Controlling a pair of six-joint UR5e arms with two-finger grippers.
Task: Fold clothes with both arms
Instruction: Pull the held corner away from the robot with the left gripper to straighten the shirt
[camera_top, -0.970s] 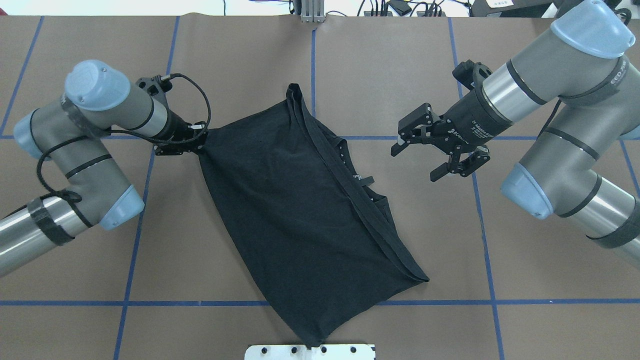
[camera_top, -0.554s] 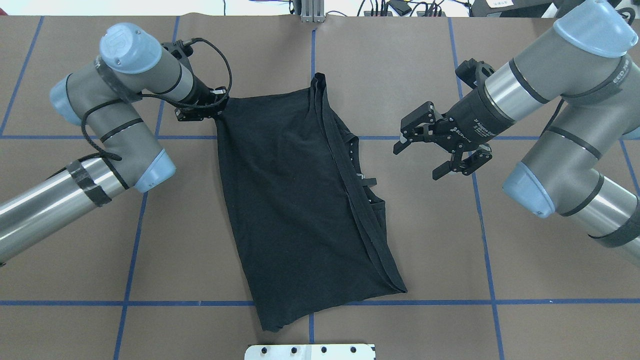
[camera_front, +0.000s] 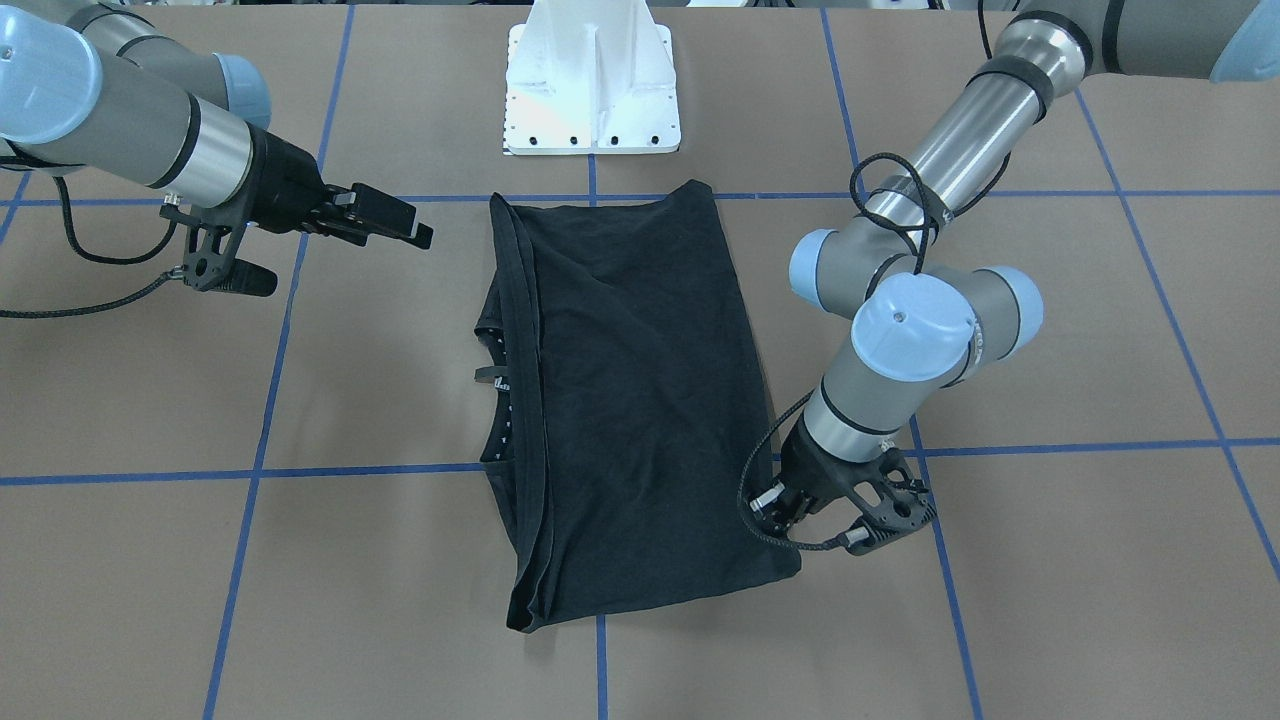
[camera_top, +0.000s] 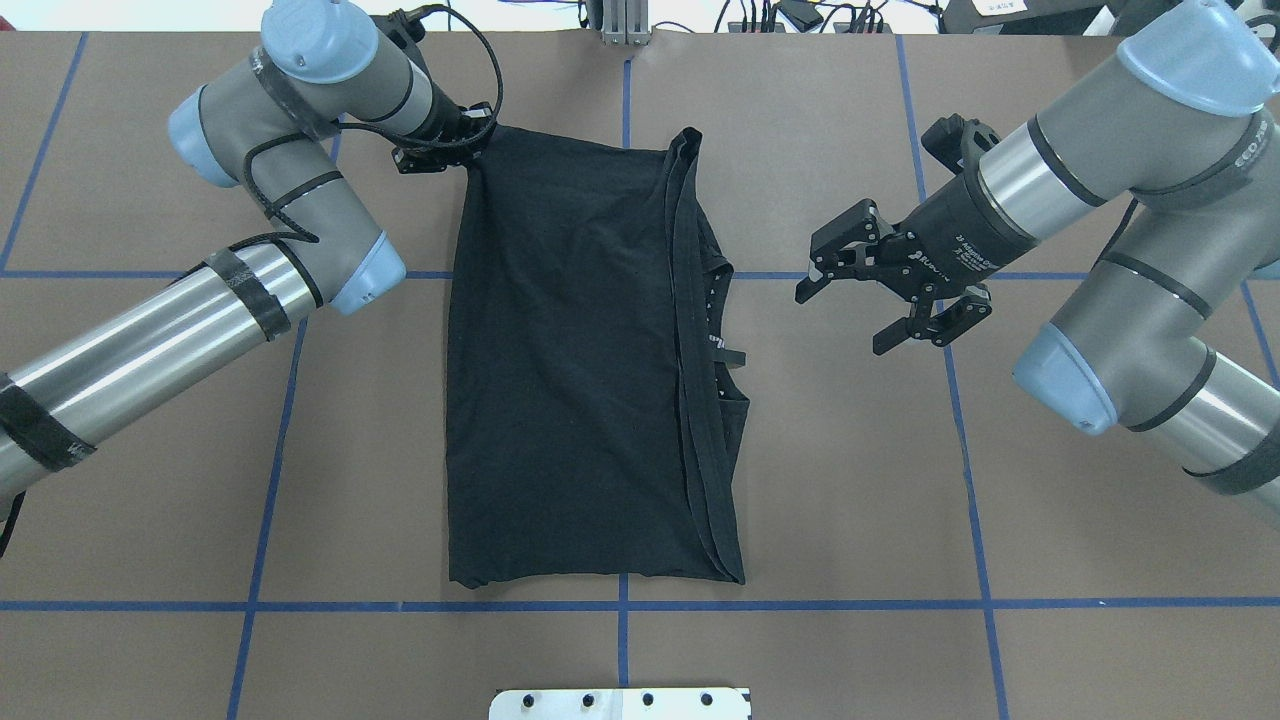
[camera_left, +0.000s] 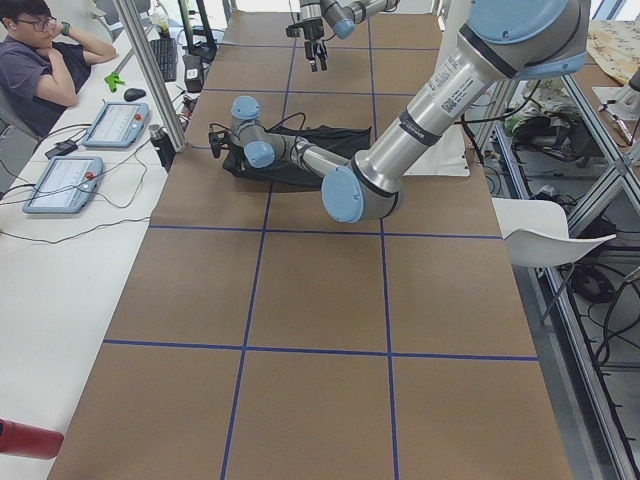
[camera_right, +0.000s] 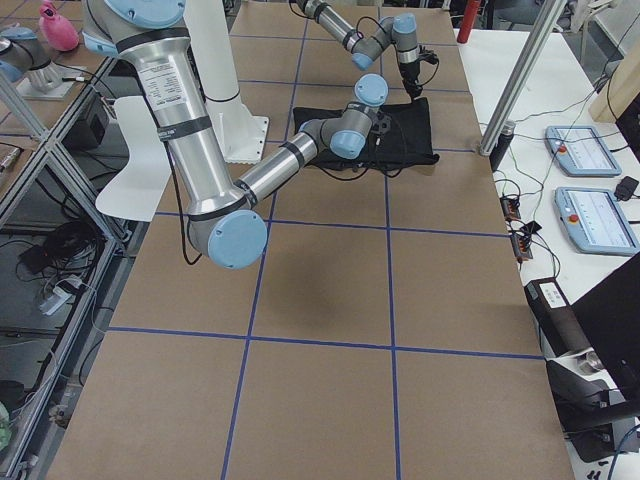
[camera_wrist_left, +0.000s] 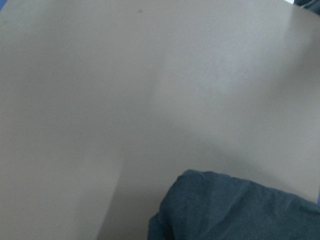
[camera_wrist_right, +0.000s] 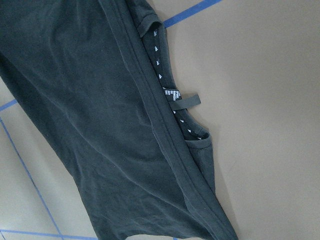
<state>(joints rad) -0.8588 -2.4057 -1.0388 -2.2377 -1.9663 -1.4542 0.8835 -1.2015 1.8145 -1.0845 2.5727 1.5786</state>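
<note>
The clothes are one black T-shirt (camera_top: 570, 350), folded into a long rectangle and lying flat mid-table, with hems and the neck label along its right edge. My left gripper (camera_top: 476, 142) is at its far left corner, shut on the cloth; from across the table the left gripper (camera_front: 787, 515) sits low at that corner of the T-shirt (camera_front: 640, 400). The left wrist view catches only a bit of dark T-shirt (camera_wrist_left: 240, 205). My right gripper (camera_top: 846, 314) hangs open to the shirt's right, apart from it, holding nothing. Its camera shows the T-shirt (camera_wrist_right: 100, 100) below.
The white pedestal base (camera_front: 592, 90) stands at the robot's side of the shirt. Blue tape lines (camera_top: 800, 605) grid the brown table. In the exterior left view a person (camera_left: 40, 60) sits at a side bench with control tablets (camera_left: 62, 183).
My left gripper has pulled the shirt corner away from the robot and rightward. The shirt swung from slanted to straight and slid off the base plate. My right gripper barely moved, still open.
</note>
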